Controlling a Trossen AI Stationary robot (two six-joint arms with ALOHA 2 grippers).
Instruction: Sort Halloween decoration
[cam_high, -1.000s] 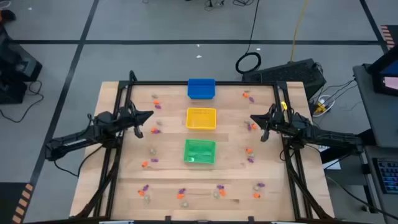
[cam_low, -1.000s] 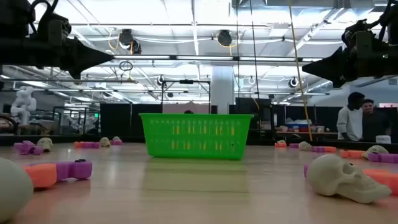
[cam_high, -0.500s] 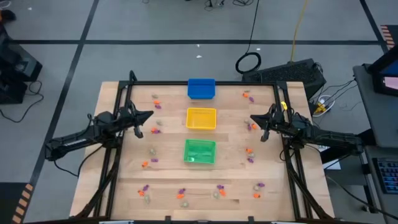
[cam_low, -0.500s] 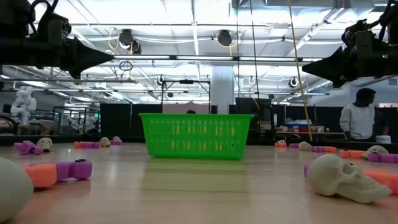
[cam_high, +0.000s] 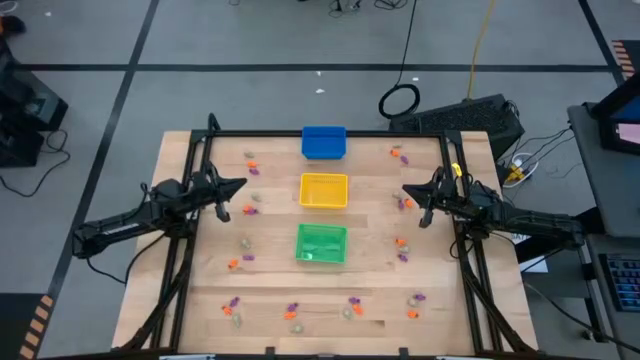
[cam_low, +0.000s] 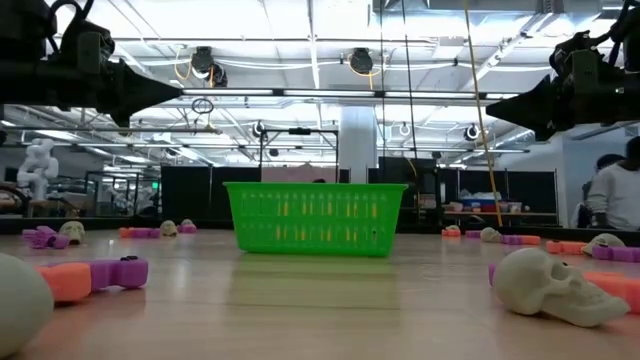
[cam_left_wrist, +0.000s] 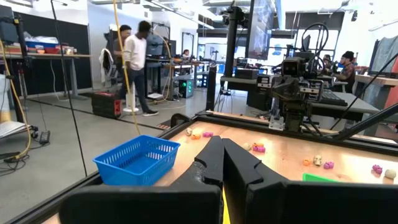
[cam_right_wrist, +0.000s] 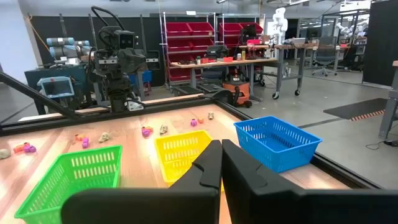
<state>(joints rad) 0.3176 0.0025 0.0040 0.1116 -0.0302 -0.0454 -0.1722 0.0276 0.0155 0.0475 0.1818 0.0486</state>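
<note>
High view: the Halloween decoration (cam_high: 245, 211) is lying scattered along the table (cam_high: 270, 285) edges, while the left gripper (cam_high: 238, 184) and right gripper (cam_high: 408, 190) are hovering clenched, empty. Low view: a skull trinket (cam_low: 548, 285) is looking light, rigid, probably slippery; pinching its sides seems best.

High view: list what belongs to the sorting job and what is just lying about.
Belongs to the job:
- orange, purple and pale trinkets scattered over the table
- blue bin, yellow bin, green bin

Just lying about:
- black cable coil on the floor
- yellow cable
</note>
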